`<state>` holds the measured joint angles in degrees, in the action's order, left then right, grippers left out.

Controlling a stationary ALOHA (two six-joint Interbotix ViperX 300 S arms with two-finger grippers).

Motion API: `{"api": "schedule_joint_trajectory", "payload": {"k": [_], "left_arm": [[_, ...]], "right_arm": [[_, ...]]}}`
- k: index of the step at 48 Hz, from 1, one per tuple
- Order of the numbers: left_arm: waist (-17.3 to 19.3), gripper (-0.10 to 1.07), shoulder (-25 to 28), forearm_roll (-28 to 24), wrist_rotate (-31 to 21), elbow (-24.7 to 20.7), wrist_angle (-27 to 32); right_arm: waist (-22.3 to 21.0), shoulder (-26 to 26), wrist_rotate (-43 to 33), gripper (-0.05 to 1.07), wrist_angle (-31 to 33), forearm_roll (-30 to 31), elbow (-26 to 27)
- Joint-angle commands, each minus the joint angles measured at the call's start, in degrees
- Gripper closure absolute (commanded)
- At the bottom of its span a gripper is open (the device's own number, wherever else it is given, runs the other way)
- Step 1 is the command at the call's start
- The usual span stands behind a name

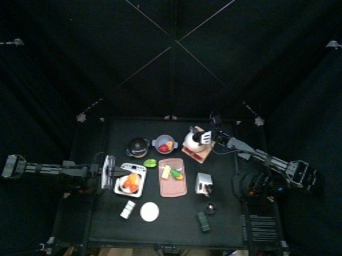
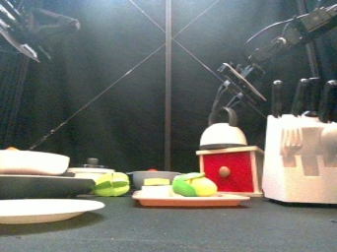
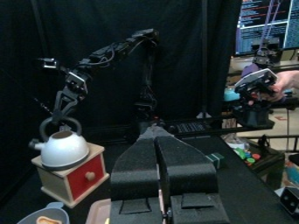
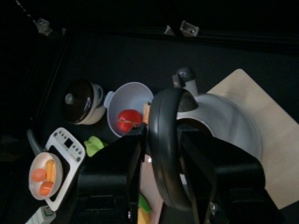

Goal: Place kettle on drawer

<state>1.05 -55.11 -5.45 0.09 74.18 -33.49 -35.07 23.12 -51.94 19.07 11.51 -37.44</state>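
Note:
The whitish-silver kettle (image 2: pixel 222 135) stands upright on the flat top of the red drawer (image 2: pixel 232 169), toward the table's back right in the top view. My right gripper (image 2: pixel 232 102) hangs just above the kettle (image 3: pixel 61 149). Its jaws are spread on either side of the dark arched handle, which shows between them in the right wrist view. In that view the kettle (image 4: pixel 229 121) fills the middle, with the drawer top (image 4: pixel 253 87) behind it. My left gripper (image 3: pixel 163 156) is shut with nothing in it, and its arm rests at the table's left edge (image 1: pixel 104 170).
A grey pot with a red centre (image 1: pixel 164 143) and a dark pot (image 1: pixel 138 148) stand left of the drawer. In front of them lie a pink board with food pieces (image 1: pixel 173 177), a plate (image 1: pixel 130 184), a white disc (image 1: pixel 150 211) and a white knife block (image 2: pixel 301 157). A person's hand (image 3: pixel 281 80) shows beyond the curtains.

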Motion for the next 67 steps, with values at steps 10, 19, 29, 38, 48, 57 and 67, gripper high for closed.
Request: {"api": "schedule_joint_trajectory", "payload": {"k": [10, 19, 29, 38, 48, 57, 67], "left_arm": [[0.1, 0.99, 0.1, -0.1, 0.1, -0.8, -0.3], [0.0, 0.99, 0.1, -0.1, 0.1, -0.8, -0.3], [0.1, 0.99, 0.1, -0.1, 0.1, -0.7, -0.3], [0.1, 0.99, 0.1, -0.1, 0.1, -0.7, -0.3], [0.1, 0.99, 0.1, -0.1, 0.1, -0.7, -0.3], [0.1, 0.99, 0.1, -0.1, 0.1, -0.7, -0.3], [0.1, 0.99, 0.1, -0.2, 0.1, -0.6, -0.3]], "right_arm": [[-0.4, 0.7, 0.0, 0.28, 0.3, 0.2, 0.4], [-0.4, 1.0, 0.0, 0.28, 2.6, 0.5, 0.4], [-0.5, 1.8, 0.0, 0.28, 3.2, 1.2, 0.4], [-0.9, 2.5, 0.0, 0.28, 4.0, 1.2, -0.1], [-2.4, 3.5, 0.0, 0.28, 4.2, 1.2, -0.8], [-2.4, 4.2, 0.0, 0.28, 4.0, 1.6, -1.0], [-2.0, 4.3, 0.0, 0.27, 3.7, 3.0, -0.9]]}}
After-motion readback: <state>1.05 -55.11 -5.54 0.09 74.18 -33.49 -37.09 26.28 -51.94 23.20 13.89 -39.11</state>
